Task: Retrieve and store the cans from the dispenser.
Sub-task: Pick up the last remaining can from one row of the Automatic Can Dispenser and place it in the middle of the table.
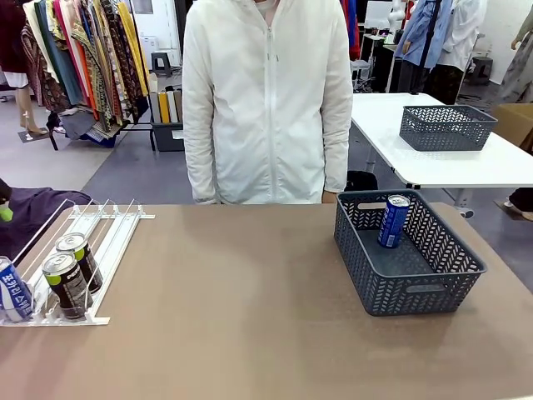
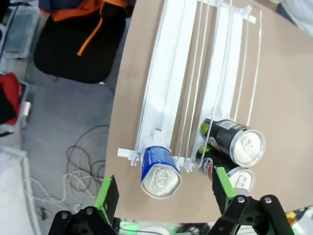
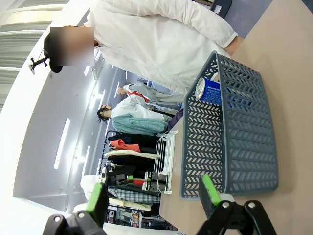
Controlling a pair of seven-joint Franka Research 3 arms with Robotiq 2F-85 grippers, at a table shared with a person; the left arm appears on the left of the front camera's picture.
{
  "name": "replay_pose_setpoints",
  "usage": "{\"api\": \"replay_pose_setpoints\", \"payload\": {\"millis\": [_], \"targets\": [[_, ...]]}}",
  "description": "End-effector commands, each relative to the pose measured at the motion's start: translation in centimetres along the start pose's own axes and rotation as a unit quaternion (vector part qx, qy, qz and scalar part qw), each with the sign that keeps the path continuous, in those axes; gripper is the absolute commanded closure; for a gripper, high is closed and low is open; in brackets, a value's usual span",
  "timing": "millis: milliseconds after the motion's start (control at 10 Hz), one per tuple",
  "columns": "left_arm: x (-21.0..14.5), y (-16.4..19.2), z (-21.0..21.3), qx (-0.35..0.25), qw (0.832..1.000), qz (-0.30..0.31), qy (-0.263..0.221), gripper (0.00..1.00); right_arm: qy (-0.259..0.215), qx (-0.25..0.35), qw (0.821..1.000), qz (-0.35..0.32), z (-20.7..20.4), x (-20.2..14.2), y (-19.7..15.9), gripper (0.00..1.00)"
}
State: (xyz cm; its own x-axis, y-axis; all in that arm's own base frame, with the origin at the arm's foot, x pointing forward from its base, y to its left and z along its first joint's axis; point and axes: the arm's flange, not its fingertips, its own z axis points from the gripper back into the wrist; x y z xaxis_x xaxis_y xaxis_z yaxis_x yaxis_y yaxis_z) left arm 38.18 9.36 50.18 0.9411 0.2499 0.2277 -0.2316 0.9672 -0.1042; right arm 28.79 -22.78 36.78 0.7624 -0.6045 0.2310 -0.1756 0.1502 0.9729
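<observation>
The white dispenser (image 1: pixel 100 237) lies at the table's left end. At its low end stand a blue can (image 1: pixel 12 293) and two black green-topped cans (image 1: pixel 67 285) (image 1: pixel 81 258). In the left wrist view my left gripper (image 2: pixel 164 191) hangs open above the dispenser (image 2: pixel 168 88). The blue can (image 2: pixel 159 172) lies in line between the green pads (image 2: pixel 108 192), touching neither. The black cans (image 2: pixel 234 141) (image 2: pixel 239 177) sit beside it. My right gripper (image 3: pixel 152 196) is open and holds nothing, a short way from the grey mesh basket (image 3: pixel 244 147) that holds another blue can (image 3: pixel 211 90).
The basket (image 1: pixel 408 296) with its upright blue can (image 1: pixel 393 221) stands at the table's right. A person in a white jacket (image 1: pixel 266 100) stands at the far edge. A second grey basket (image 1: pixel 445 127) sits on a white table behind. Cables and bags lie on the floor left of the table.
</observation>
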Motion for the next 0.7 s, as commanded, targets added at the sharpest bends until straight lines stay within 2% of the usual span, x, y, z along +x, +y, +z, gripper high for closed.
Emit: {"api": "replay_pose_setpoints", "payload": {"millis": [0,200,400,600], "targets": [[-1.2,-0.6,-1.4,0.039,0.998,-0.057,0.009,0.00,0.004,0.001,1.000,-0.004,0.1,-0.1,0.4,0.00],[-2.5,-0.7,-2.6,0.051,0.996,-0.076,0.023,0.00,0.004,0.001,1.000,-0.004,0.1,-0.1,0.4,0.00],[-3.1,-0.4,-4.5,0.058,0.993,-0.083,0.060,0.00,0.004,0.001,1.000,-0.004,0.1,-0.1,0.4,0.00],[-3.4,-0.6,-6.0,0.041,0.991,-0.099,0.074,0.00,0.004,0.001,1.000,-0.004,0.1,-0.1,0.4,0.00]]}}
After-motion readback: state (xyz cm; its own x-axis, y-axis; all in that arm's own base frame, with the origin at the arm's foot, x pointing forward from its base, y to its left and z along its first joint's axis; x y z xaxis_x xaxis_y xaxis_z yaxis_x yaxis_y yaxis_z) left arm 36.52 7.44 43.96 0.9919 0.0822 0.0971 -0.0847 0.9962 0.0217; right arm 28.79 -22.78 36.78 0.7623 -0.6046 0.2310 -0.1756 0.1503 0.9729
